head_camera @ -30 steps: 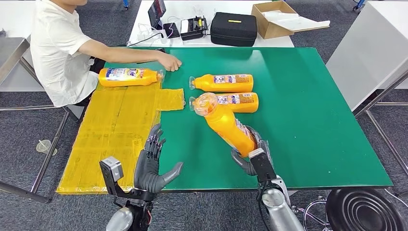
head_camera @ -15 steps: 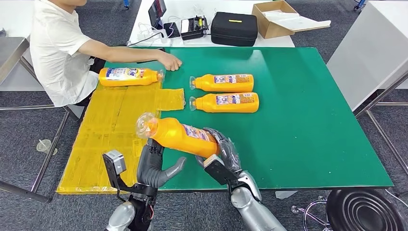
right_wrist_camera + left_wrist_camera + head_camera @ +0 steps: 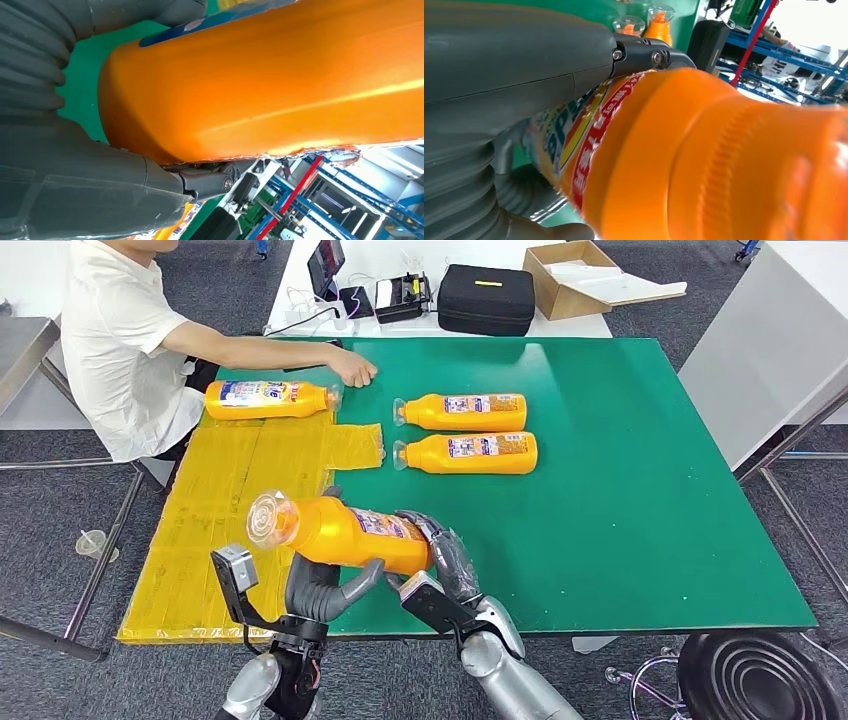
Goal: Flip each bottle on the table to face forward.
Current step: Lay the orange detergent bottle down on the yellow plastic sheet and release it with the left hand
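Note:
I hold an orange bottle (image 3: 345, 531) above the table's near edge, lying crosswise with its clear cap (image 3: 270, 518) to the left; the left wrist view shows its label (image 3: 589, 135). My right hand (image 3: 447, 562) grips its base end (image 3: 275, 75). My left hand (image 3: 318, 586) is open at its middle, thumb (image 3: 362, 580) in front and fingertips (image 3: 330, 491) showing over the top. Two more orange bottles (image 3: 465, 412) (image 3: 470, 453) lie side by side on the green table (image 3: 620, 490), caps to the left. A fourth bottle (image 3: 268, 400) lies on the yellow mat (image 3: 240, 510).
A person in a white shirt (image 3: 120, 340) sits at the far left, one hand (image 3: 352, 368) resting on the table by the fourth bottle. A black case (image 3: 486, 300) and a cardboard box (image 3: 570, 280) stand on the desk behind. A black stool (image 3: 760, 675) is at the near right.
My right hand has swung the bottle left from near the two lying bottles until it lies crosswise. My left hand has stayed open and is now at its middle.

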### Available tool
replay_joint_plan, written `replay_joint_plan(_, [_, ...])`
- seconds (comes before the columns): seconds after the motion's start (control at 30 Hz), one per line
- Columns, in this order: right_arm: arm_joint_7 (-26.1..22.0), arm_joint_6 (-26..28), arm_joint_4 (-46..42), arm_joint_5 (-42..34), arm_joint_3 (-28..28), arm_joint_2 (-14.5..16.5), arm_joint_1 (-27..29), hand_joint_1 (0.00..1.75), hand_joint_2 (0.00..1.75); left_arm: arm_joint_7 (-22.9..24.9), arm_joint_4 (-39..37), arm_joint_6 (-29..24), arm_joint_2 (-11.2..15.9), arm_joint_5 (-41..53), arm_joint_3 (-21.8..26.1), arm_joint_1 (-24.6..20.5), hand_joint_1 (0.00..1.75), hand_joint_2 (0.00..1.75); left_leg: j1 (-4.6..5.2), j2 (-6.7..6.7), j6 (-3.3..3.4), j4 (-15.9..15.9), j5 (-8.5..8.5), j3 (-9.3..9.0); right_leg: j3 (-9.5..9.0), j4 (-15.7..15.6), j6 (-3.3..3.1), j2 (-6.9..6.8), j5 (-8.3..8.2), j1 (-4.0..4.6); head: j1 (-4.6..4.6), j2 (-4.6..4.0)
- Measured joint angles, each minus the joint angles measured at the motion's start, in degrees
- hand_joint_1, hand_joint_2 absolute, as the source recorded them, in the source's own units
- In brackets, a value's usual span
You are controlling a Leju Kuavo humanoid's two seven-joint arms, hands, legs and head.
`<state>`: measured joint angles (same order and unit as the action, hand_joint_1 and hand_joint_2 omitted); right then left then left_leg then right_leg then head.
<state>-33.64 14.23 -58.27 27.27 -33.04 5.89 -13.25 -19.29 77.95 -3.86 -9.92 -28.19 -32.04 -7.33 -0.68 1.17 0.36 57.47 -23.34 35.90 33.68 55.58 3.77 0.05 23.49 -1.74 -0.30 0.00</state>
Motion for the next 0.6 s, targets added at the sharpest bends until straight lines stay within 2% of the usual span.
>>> replay_joint_plan(0.4, [-0.4, 0.0, 0.0, -4.1, -5.2, 1.1, -1.7, 1.75, 1.75, -0.5, -1.7, 0.6, -1.4, -8.2, 1.7, -2.6, 0.0, 1.75, 0.01, 0.0, 0.01, 0.0, 0.0, 0.03, 0.03, 0.0, 0.0, 0.0, 0.0, -0.01, -0.01, 0.0])
replay_joint_plan(0.43, [-0.4, -0.1, 0.1, -4.3, -5.5, 1.1, -1.8, 1.75, 1.75, -0.6, -1.8, 0.6, -1.5, -8.6, 1.9, -2.7, 0.21, 1.75, 0.01, 0.01, 0.01, 0.0, 0.0, 0.03, 0.03, 0.0, 0.0, 0.0, 0.0, -0.01, -0.01, 0.0])
replay_joint_plan(0.5, [-0.4, -0.1, 0.3, -5.0, -6.1, 1.3, -2.0, 1.68, 1.75, -0.8, -2.1, 0.5, -1.8, -9.1, 2.1, -3.0, 1.02, 1.75, 0.01, 0.0, 0.0, 0.0, 0.0, 0.03, 0.03, 0.0, 0.0, 0.0, 0.0, -0.01, -0.01, 0.0])
replay_joint_plan(0.53, [-0.4, -0.1, 0.4, -5.4, -6.3, 1.3, -2.1, 1.31, 1.75, -1.1, -2.3, 0.5, -1.9, -9.4, 2.2, -3.1, 1.46, 1.75, 0.01, -0.01, 0.0, 0.0, 0.0, 0.03, 0.03, 0.0, 0.0, 0.01, 0.0, -0.01, -0.01, 0.0])
replay_joint_plan(0.57, [-0.4, -0.1, 0.6, -5.8, -6.5, 1.4, -2.2, 0.95, 1.75, -1.5, -2.5, 0.5, -2.0, -9.6, 2.3, -3.2, 1.69, 1.75, 0.01, -0.01, 0.0, 0.0, 0.0, 0.03, 0.04, 0.0, 0.0, 0.01, 0.0, -0.01, -0.01, 0.0])
replay_joint_plan(0.6, [-0.4, -0.2, 0.8, -6.1, -6.7, 1.4, -2.3, 0.51, 1.75, -1.8, -2.6, 0.6, -2.1, -9.8, 2.4, -3.2, 1.75, 1.75, 0.01, -0.01, 0.0, 0.0, 0.0, 0.03, 0.04, 0.0, 0.0, 0.01, 0.0, -0.01, -0.01, 0.0])
